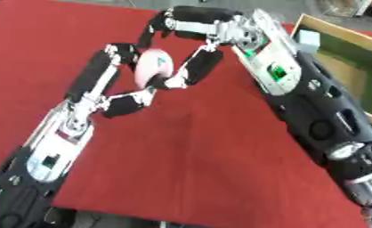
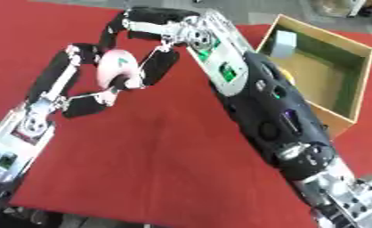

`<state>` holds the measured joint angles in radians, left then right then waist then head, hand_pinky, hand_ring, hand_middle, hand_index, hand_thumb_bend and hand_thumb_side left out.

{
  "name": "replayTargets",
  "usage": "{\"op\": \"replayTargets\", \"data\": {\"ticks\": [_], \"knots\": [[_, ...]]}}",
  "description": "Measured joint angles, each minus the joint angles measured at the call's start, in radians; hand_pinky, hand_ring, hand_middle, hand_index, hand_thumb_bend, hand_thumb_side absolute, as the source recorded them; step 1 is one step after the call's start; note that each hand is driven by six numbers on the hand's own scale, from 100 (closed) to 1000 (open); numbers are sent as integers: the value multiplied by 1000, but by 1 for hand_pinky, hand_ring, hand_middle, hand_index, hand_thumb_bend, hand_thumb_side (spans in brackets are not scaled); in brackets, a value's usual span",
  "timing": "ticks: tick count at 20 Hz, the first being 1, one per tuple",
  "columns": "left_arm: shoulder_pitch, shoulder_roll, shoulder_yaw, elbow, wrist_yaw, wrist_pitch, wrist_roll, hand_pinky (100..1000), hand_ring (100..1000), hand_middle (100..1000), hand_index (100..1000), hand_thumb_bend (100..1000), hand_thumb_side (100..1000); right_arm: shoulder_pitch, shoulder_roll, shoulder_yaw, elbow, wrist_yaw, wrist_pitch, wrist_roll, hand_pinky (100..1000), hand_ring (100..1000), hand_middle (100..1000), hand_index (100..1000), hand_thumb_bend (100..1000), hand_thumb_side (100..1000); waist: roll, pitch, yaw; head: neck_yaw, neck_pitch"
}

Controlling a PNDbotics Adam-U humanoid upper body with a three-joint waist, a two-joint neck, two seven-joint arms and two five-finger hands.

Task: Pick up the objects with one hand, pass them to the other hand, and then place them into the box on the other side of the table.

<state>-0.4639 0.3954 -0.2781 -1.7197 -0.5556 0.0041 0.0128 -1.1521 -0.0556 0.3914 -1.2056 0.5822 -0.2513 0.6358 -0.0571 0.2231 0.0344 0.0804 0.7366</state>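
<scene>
In the upper left of the frame, the left hand [image 1: 115, 95] has fingers curled on a pink ball [image 1: 152, 67], and the right hand is open around it, above the red table [image 1: 197, 156]. Only the right eye view shows the whole box [image 2: 353, 84], upper right.

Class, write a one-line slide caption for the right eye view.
The left hand grips a pink ball, the right hand open around it, above the red table; box at right.

Both head eyes look steeply down, close over the red table [image 1: 197, 156], sharing nearly everything
</scene>
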Motion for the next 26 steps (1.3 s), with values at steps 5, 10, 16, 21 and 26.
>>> {"op": "replayTargets", "data": {"ticks": [5, 10, 16, 21, 26], "knots": [[5, 0, -2, -3, -7, -3, -3, 704, 503, 509, 422, 100, 174, 0, 0, -2, 11, 11, 1, -8, 837, 915, 686, 772, 265, 245, 0, 0, 0, -8, 0], [7, 0, -2, -6, -9, -5, -4, 705, 503, 509, 422, 100, 171, 0, 0, -3, 12, 15, -2, -13, 830, 900, 636, 735, 210, 226, 0, 0, 0, -15, 0], [8, 0, -2, -6, -9, -4, -3, 701, 498, 506, 418, 100, 169, 0, 0, -3, 17, 19, -10, -10, 821, 885, 570, 684, 249, 227, 0, 0, 0, -21, 0], [9, 0, -3, -6, -13, 1, 2, 699, 497, 505, 418, 100, 165, 5, -1, -3, 17, 19, -24, 2, 806, 849, 460, 578, 277, 220, 0, 0, 1, -21, 0], [9, 0, -3, -6, -17, 8, 14, 697, 494, 504, 420, 100, 163, 10, -1, -6, 17, 5, -31, 4, 774, 791, 347, 472, 287, 185, 0, 0, 1, -21, 0]]}}
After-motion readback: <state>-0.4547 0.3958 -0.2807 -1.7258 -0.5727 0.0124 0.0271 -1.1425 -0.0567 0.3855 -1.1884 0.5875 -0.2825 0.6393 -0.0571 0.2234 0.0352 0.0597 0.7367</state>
